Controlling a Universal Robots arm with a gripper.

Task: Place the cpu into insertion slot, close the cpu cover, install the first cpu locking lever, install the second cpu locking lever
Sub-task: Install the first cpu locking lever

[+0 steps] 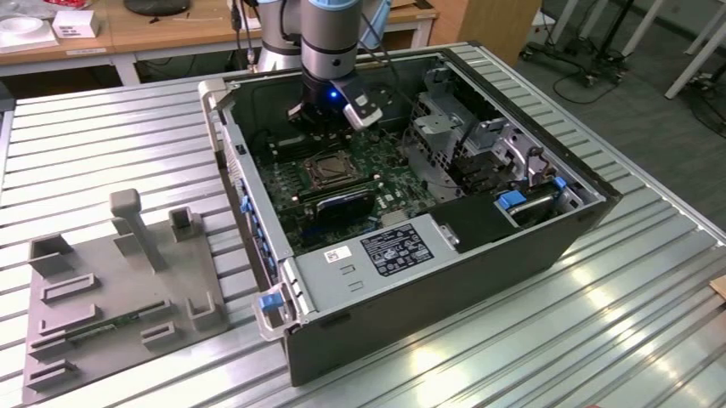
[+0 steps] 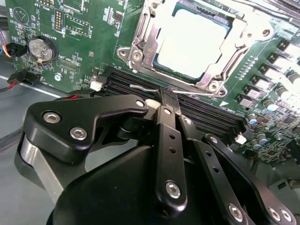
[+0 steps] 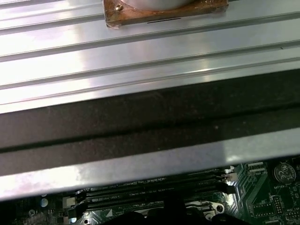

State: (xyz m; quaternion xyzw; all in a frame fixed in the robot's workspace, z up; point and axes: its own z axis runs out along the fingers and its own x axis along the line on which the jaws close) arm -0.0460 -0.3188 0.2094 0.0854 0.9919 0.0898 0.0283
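On the table (image 1: 635, 280) the computer case (image 1: 454, 289) lies open. In the exterior view the insertion slot (image 1: 326, 168) sits toward nine o'clock of its middle. In the second wrist view the clenched claw (image 2: 168, 96) meets a thin locking lever (image 2: 143, 87) beside the cpu cover (image 2: 146, 42), which lies shut over the seated cpu (image 2: 192, 42). My judgement: press the wire low and steadily under its catch.

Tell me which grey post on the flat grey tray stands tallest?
The grey plastic post with the blocky head, on the flat grey tray, rises highest; the stubby post beside it is clearly shorter.
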